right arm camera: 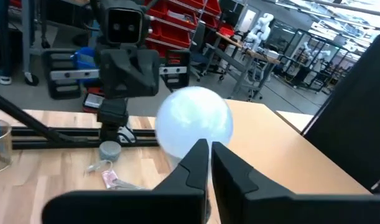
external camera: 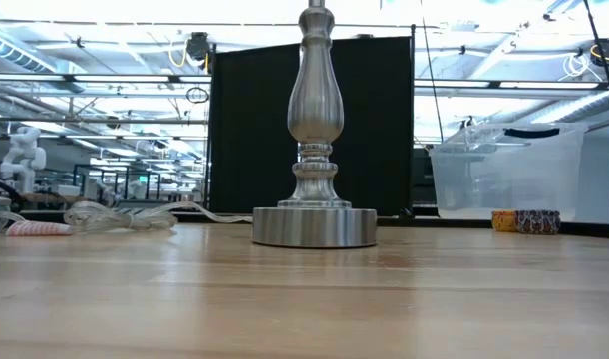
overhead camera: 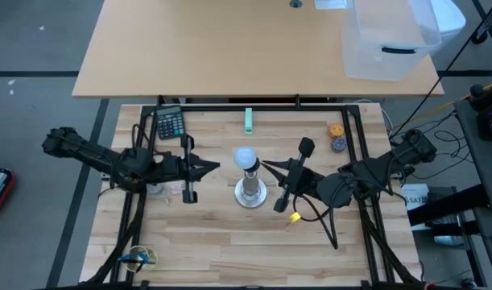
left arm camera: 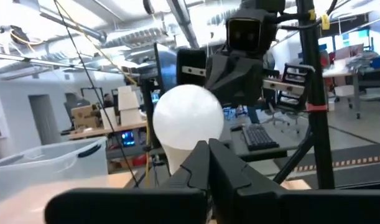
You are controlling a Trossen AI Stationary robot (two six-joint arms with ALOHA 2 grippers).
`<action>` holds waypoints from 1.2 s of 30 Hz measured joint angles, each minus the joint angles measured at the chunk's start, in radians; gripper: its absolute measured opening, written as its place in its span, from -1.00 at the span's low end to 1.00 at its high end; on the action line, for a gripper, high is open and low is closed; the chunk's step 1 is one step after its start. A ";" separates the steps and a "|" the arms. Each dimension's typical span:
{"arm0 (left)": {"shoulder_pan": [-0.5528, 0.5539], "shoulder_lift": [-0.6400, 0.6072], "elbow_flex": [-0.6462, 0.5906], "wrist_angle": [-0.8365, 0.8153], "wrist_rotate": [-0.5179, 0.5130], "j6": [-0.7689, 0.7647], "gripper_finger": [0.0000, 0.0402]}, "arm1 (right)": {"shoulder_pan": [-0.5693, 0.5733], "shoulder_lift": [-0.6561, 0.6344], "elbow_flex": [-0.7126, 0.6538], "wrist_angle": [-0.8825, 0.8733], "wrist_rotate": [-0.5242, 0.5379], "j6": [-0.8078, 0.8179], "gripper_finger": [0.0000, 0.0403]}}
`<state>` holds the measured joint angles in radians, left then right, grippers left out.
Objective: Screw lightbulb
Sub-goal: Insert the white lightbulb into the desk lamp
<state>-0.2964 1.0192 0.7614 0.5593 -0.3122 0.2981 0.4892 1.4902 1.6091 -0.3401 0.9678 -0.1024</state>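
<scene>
Lightbulb (overhead camera: 244, 156) atop silver stand (overhead camera: 250, 192), between both closed tools, gripping nothing.
Left tool (overhead camera: 213, 167) and right tool (overhead camera: 266, 166) just beside white frosted globe; calculator (overhead camera: 170, 123) behind left tool.

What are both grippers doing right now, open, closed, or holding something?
Left gripper: closed, empty, just short of the lightbulb.
Right gripper: closed, empty, on the bulb's other side.

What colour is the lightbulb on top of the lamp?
White and frosted; the lightbulb shows best in the right wrist view.

Black curtain panel (external camera: 284, 130) behind table; clear plastic bin (external camera: 503, 175) right; bright ceiling strip lights (external camera: 105, 60); red shelving (right arm camera: 183, 28).
</scene>
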 joint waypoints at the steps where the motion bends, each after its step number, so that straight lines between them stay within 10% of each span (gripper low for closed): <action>1: 0.003 0.009 0.008 -0.006 0.007 0.000 -0.98 | -0.005 0.000 0.000 0.003 0.000 0.000 -0.94; 36: 0.107 0.107 0.073 0.016 0.096 -0.005 -1.00 | -0.067 0.000 0.000 0.029 -0.005 -0.018 -1.00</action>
<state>-0.1898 1.1266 0.8341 0.5751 -0.2161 0.2930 0.4221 1.4902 1.6089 -0.3115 0.9627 -0.1207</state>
